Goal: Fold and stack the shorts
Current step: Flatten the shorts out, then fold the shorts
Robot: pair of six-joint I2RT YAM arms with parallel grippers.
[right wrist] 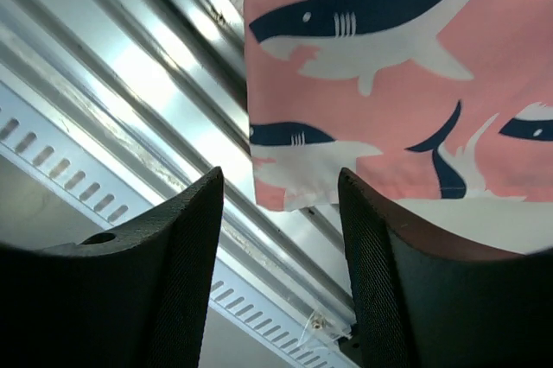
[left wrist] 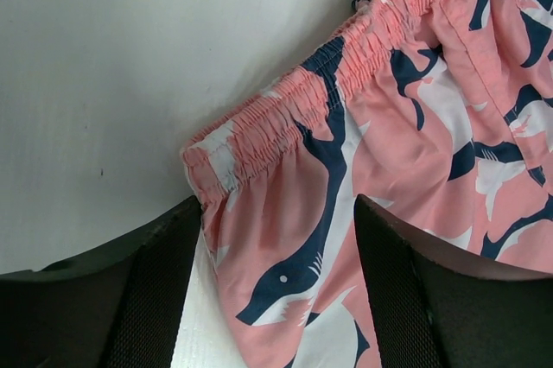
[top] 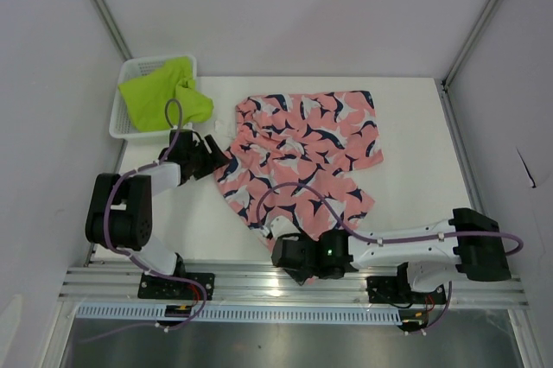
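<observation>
The coral-pink shorts [top: 302, 156] with a navy and white shark print lie spread, slightly rumpled, across the middle of the white table [top: 415, 126]. My left gripper [top: 210, 154] stands open at their left waistband corner. In the left wrist view the elastic waistband [left wrist: 285, 117] and the cloth below it lie between the wide-apart fingers [left wrist: 155, 299]. My right gripper [top: 283, 251] is open at the near hem. In the right wrist view the hem corner [right wrist: 294, 187] hangs just beyond the fingertips, over the front rail. The lime-green shorts [top: 164, 96] sit bunched in the basket.
A white mesh basket [top: 128, 130] stands at the table's back left corner. Aluminium rails [top: 259, 286] run along the near edge under the arm bases. Grey walls and slanted frame poles [top: 104, 14] close in both sides.
</observation>
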